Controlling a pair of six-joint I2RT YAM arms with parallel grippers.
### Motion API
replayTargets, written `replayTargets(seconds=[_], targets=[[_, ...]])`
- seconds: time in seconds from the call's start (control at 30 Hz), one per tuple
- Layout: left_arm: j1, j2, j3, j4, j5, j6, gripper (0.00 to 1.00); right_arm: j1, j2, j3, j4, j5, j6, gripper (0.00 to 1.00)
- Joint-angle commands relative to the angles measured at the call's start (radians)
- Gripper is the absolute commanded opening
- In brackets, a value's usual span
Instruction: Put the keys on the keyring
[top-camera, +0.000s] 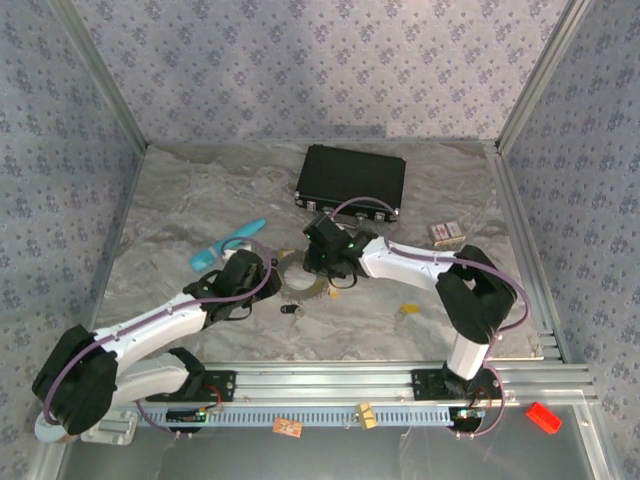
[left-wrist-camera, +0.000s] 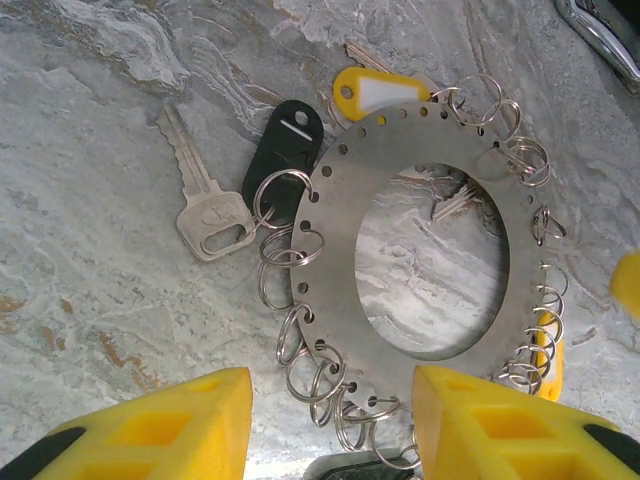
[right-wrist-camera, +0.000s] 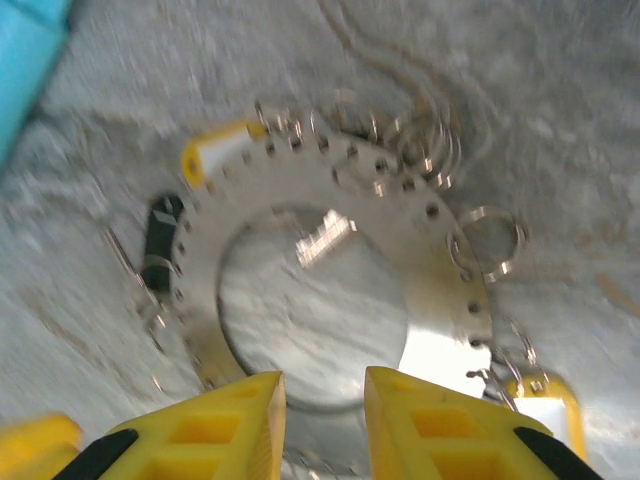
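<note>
Over the keyring (left-wrist-camera: 335, 260), left gripper (left-wrist-camera: 332, 400) spread, right gripper (right-wrist-camera: 325, 390) grip unclear; mid-threading, next needs fetching dark key (top-camera: 290, 310) nearby.

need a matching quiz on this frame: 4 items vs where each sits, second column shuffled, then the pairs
Things
1. black case
2. teal stick
3. red block
4. silver key

Places
A. near right corner, off the marble tabletop
B. beside the black tag, close to the rim of the keyring
C. far middle of the tabletop
D. left-centre of the tabletop, lying at a slant

Pairs: 1-C, 2-D, 3-A, 4-B
</note>
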Motion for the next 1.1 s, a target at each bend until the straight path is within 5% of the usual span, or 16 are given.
replayTargets(seconds=[0.0,1.07], targets=[[-0.012,0.0,-0.009,0.034,0.008,-0.01,0.45,0.021,-0.046,-0.043,-0.051,-0.036,-0.158,0.28],[-0.032,-0.014,0.007,-0.025,-0.075,-0.054,0.43,0.059,0.052,-0.037,-0.037,-0.101,-0.296,0.32]])
